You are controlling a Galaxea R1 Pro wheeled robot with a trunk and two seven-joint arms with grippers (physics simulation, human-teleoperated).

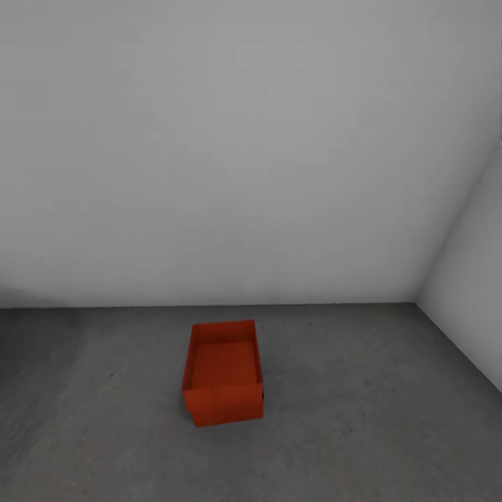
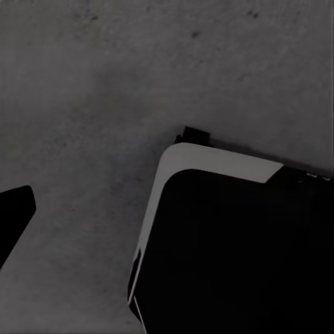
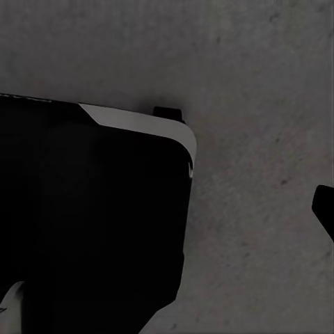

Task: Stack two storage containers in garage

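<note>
Grey concrete floor [image 1: 362,432], plain light-grey walls [image 1: 251,139], a corner off to the right of the bin: reads as the garage. One orange-red storage container [image 1: 223,373] sits upright on the concrete, open top up, near the back wall but apart from it. Looks like a single bin, though a second nested inside cannot be ruled out from this angle.

Both wrist cameras look down on concrete and the robot's dark base [image 2: 229,243]. A dark finger edge [image 2: 15,216] shows in the left wrist view, another [image 3: 325,209] in the right; how wide either gripper stands, cannot tell. Nothing visibly held.

Risks, judged: if the second bin remains to be fetched, setting it down skewed to this one would catch a thin rim and tip or shove the lower bin; driving in too close could nudge it.
</note>
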